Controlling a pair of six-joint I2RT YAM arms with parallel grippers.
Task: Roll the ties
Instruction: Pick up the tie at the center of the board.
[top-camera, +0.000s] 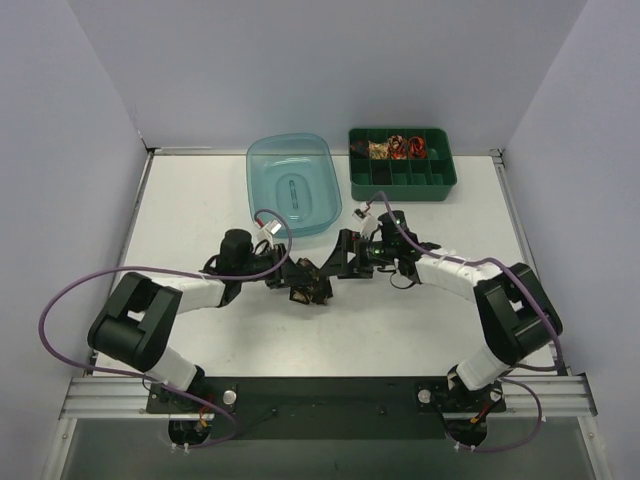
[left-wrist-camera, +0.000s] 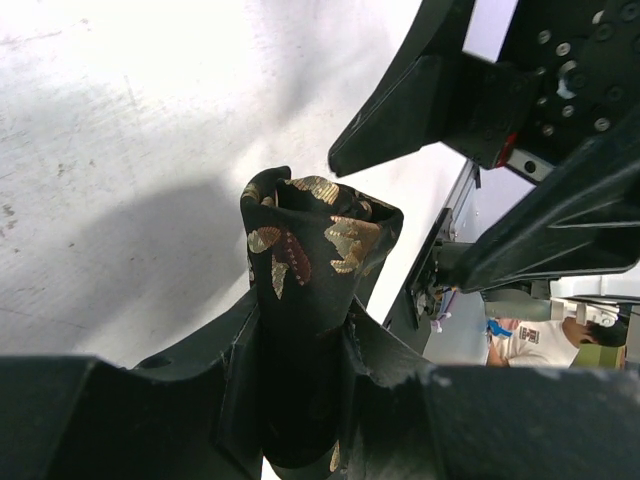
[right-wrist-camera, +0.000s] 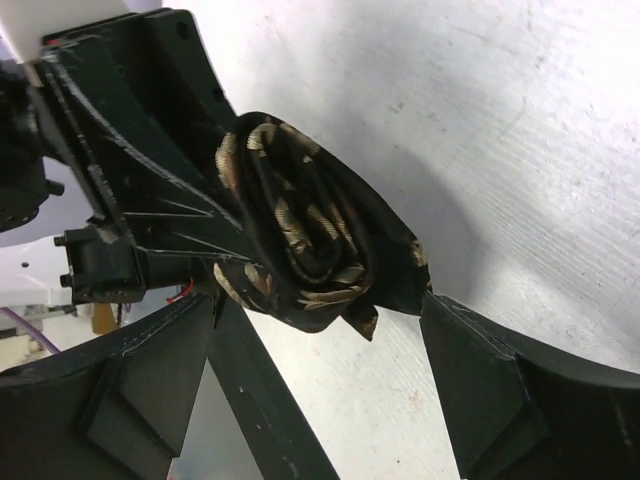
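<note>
So the rolled-up tie (right-wrist-camera: 310, 240) is pinched in the left end effector (left-wrist-camera: 300, 390) over mid-counter (top-camera: 200, 200), spiral face pointing at the right end effector (right-wrist-camera: 320, 350), whose jaws are spread wide either side of it, probably not touching.

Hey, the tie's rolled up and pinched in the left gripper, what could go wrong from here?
Only the left gripper clamps the rolled tie, by one end; the free coils could spring loose. The open right gripper straddles the roll, so pulling away might snag an outer layer.
</note>
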